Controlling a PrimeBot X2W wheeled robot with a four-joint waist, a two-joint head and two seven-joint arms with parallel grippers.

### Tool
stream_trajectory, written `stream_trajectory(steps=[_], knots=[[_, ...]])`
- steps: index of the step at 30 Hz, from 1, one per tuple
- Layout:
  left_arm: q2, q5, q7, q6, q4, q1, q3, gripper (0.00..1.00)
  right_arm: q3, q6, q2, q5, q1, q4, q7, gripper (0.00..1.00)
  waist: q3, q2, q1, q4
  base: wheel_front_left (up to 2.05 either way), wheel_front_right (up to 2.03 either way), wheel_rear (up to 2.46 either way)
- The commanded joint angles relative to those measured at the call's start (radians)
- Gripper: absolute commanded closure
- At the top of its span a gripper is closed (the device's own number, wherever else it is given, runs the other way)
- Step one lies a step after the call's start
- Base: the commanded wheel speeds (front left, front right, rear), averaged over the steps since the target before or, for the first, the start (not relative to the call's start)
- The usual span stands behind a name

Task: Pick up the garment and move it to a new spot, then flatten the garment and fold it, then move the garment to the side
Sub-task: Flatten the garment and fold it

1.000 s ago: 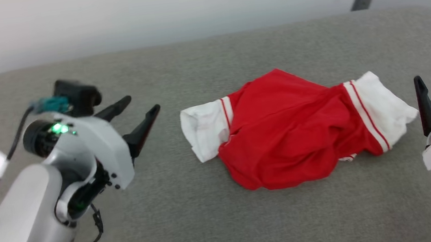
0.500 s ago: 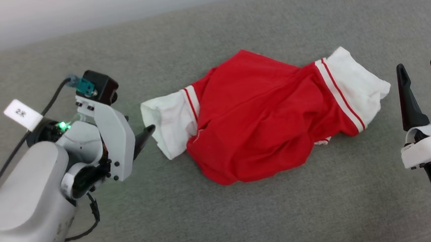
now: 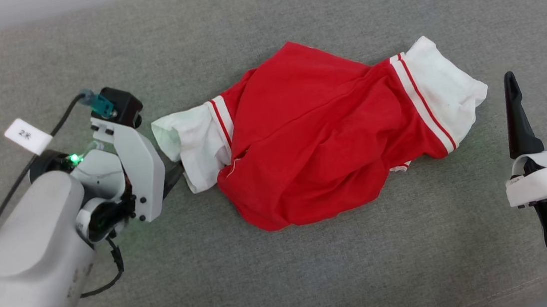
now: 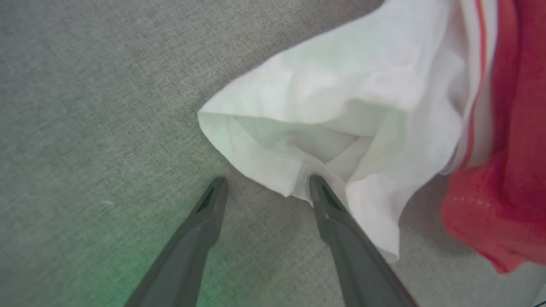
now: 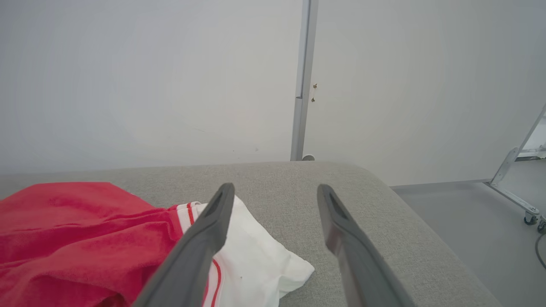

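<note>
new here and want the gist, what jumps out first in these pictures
A crumpled red garment lies on the grey cushion. The left claw is open at its white sleeve, one finger at the hem. The right claw, also open, stands apart on the other side.

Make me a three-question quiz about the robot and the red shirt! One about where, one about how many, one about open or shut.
1. Where is the left gripper? A) at the T-shirt's white sleeve B) on its red middle C) under the T-shirt
2. How many white sleeves show? A) one B) two C) four
3. The right gripper's fingers are: A) shut on cloth B) open, empty C) shut, empty
Answers: 1A, its fingers reach the sleeve's hem; 2B, one at each end; 3B, a wide gap, nothing between.
</note>
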Motion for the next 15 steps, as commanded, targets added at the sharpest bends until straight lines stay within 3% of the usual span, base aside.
stream_trajectory(steps=[1, 4, 5, 7, 15], knots=[[-0.021, -0.008, 0.007, 0.001, 0.035, 0.033, -0.029, 0.00, 0.000, -0.001, 0.006, -0.004, -0.012, 0.002, -0.005, 0.00, 0.005, 0.0000, 0.0000, 0.002, 0.00, 0.00, 0.00], [-0.033, -0.037, 0.005, 0.000, 0.040, 0.037, -0.045, 0.04, 0.000, -0.001, 0.007, -0.003, -0.016, 0.006, -0.011, 0.00, 0.007, 0.0000, 0.0000, 0.005, 0.00, 0.00, 0.00], [-0.037, -0.048, 0.004, 0.000, 0.037, 0.037, -0.052, 0.57, -0.001, -0.001, 0.007, -0.002, -0.017, 0.008, -0.012, 0.00, 0.007, 0.0000, 0.0000, 0.006, 0.00, 0.00, 0.00], [-0.039, -0.073, 0.001, -0.002, 0.029, 0.037, -0.064, 1.00, -0.002, -0.001, 0.005, -0.004, -0.018, 0.012, -0.014, 0.00, 0.007, 0.0000, 0.0000, 0.009, 0.00, 0.00, 0.00], [-0.012, -0.126, 0.008, -0.002, 0.023, -0.004, -0.067, 1.00, -0.025, -0.001, -0.002, -0.019, -0.005, 0.017, -0.014, 0.00, -0.006, 0.0000, 0.0000, 0.034, 0.00, 0.00, 0.00]])
